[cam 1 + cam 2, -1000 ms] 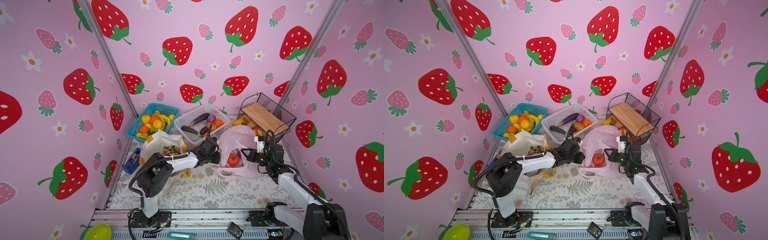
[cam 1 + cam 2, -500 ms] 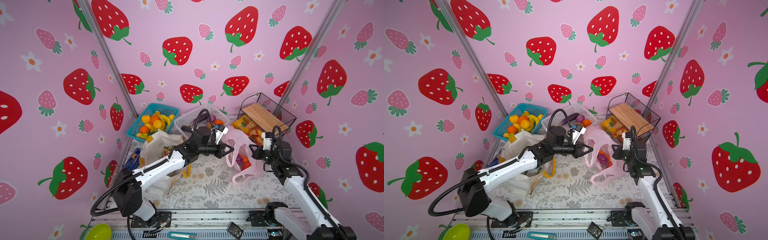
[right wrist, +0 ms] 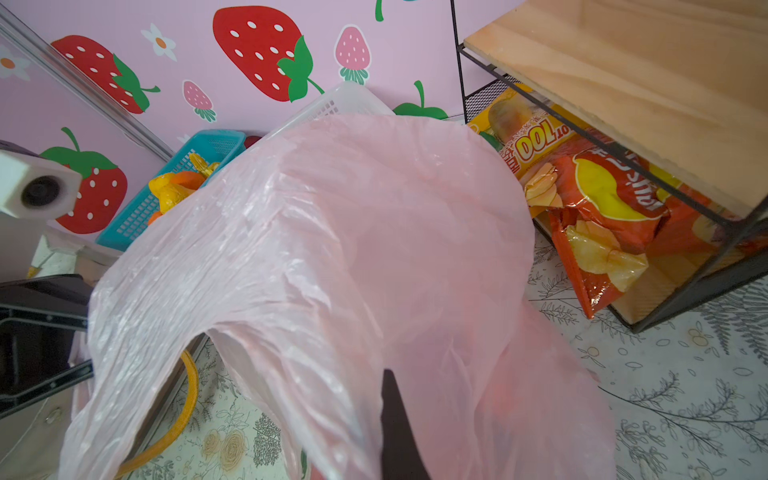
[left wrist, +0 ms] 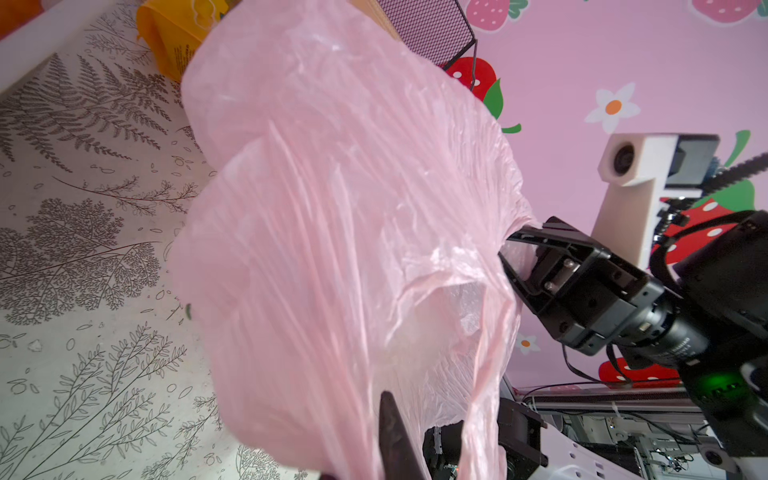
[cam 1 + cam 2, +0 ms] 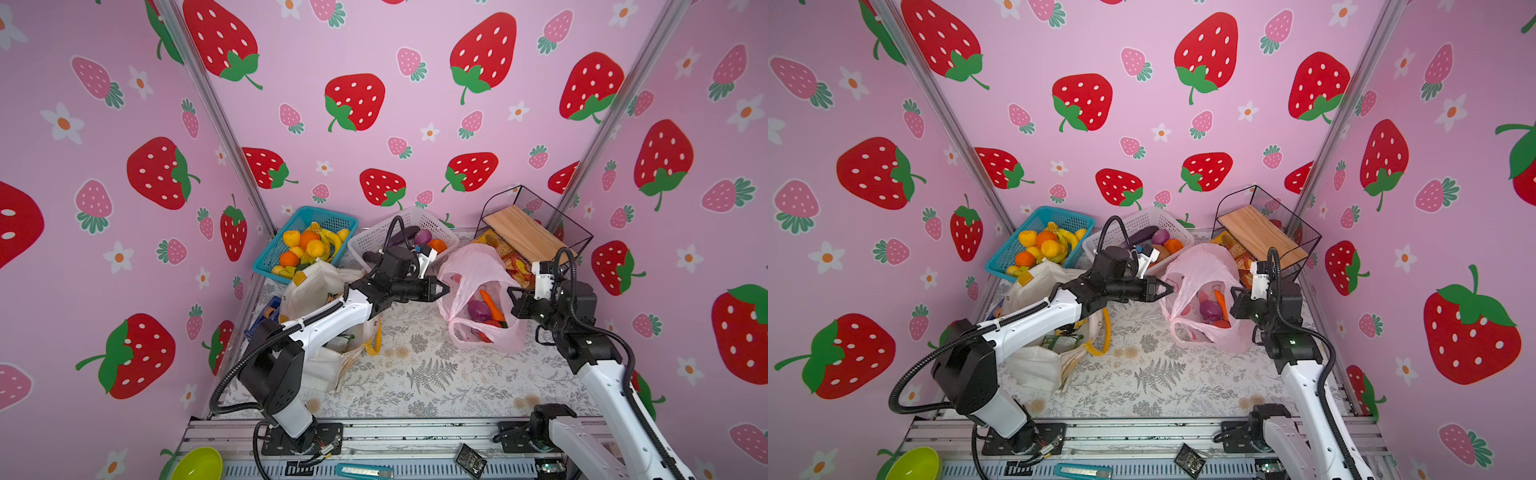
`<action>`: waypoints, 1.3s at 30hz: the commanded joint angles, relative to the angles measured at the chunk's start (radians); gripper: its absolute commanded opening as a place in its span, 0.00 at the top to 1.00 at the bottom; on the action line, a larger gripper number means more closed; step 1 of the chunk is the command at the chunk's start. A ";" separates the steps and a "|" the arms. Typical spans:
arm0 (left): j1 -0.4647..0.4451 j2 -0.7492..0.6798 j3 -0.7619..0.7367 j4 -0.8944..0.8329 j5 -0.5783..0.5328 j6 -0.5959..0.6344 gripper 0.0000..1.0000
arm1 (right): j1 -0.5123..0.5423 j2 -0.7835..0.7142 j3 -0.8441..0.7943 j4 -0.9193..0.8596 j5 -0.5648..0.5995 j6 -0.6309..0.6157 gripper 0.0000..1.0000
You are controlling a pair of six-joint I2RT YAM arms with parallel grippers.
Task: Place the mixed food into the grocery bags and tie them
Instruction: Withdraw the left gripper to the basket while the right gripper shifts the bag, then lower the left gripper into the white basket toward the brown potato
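Observation:
The pink plastic bag (image 5: 478, 270) (image 5: 1200, 266) stands right of the table's middle, its top stretched between my two grippers. Through its film show an orange carrot (image 5: 490, 305), a purple onion (image 5: 478, 311) and a red tomato (image 5: 492, 324). My left gripper (image 5: 444, 288) (image 5: 1169, 288) is shut on the bag's left edge. My right gripper (image 5: 512, 296) (image 4: 513, 257) is shut on its right edge. Pink film (image 4: 332, 208) (image 3: 332, 228) fills both wrist views. The white tote (image 5: 316, 282) with a yellow handle (image 5: 376, 345) slumps under my left arm.
At the back stand a blue basket (image 5: 324, 212) of toy fruit, a white basket (image 5: 419, 216) of vegetables and a black wire rack (image 5: 540, 199) with a wooden top over snack packets (image 5: 511, 259). A green bowl (image 5: 197, 463) sits by the front rail.
The pink bag already stood open a second ago. Both grippers have since risen with its edges, so it now stands taller and stretched between them.

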 commanded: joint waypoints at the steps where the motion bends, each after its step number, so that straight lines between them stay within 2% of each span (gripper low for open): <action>1: 0.022 -0.007 0.043 -0.020 0.004 0.017 0.79 | -0.006 0.006 0.028 -0.035 0.036 -0.040 1.00; 4: 0.052 -0.028 0.053 -0.088 -0.055 0.080 0.55 | -0.007 0.023 0.007 -0.011 0.045 -0.040 1.00; 10: 0.097 -0.029 0.113 -0.219 -0.356 0.233 0.26 | -0.006 0.050 -0.029 0.053 0.006 -0.011 1.00; 14: 0.121 0.094 0.263 -0.326 -0.490 0.277 0.23 | -0.006 0.046 -0.051 0.093 -0.014 0.014 1.00; 22: 0.166 0.376 0.561 -0.403 -0.556 0.278 0.21 | -0.007 0.024 -0.082 0.125 -0.011 0.036 1.00; 26: 0.174 0.499 0.683 -0.403 -0.555 0.265 0.19 | -0.007 0.027 -0.092 0.146 -0.021 0.046 1.00; 33: 0.176 0.758 1.000 -0.503 -0.532 0.258 0.14 | -0.007 0.042 -0.097 0.161 -0.038 0.043 1.00; 39: 0.178 0.900 1.181 -0.541 -0.520 0.253 0.11 | -0.007 0.044 -0.096 0.146 -0.038 0.031 1.00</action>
